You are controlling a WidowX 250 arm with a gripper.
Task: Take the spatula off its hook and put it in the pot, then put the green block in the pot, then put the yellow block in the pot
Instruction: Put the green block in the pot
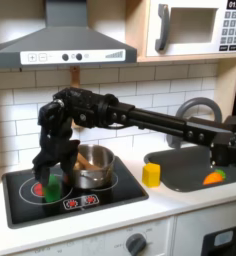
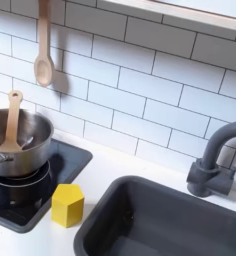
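1. In the first exterior view the gripper (image 1: pixel 55 168) hangs low over the front left burner of the black stove top (image 1: pixel 35 205), with the green block (image 1: pixel 54 186) between its fingers or just under them; the arm hides the jaws, so I cannot tell if they clench the block or are released.
2. The pot (image 1: pixel 93 168) stands on the stove top just beside the gripper, on the first exterior view's right of it; a wooden handle shows above its rim.
3. In the second exterior view the spatula (image 2: pixel 11 120) leans inside the pot, handle up and tilted; the slotted head is hidden in the pot; a wooden spoon (image 2: pixel 43 45) hangs on the tiled wall (image 2: pixel 150 90) above.
4. The yellow block (image 2: pixel 68 204) rests on the counter, just beside the stove top's edge, between the stove and the dark sink (image 2: pixel 160 225).
5. In the first exterior view a small orange piece (image 1: pixel 213 177) lies in the sink; the grey faucet (image 2: pixel 216 160) stands behind the basin.
6. Open counter lies around the yellow block; the pot's mouth is partly free beside the handle.
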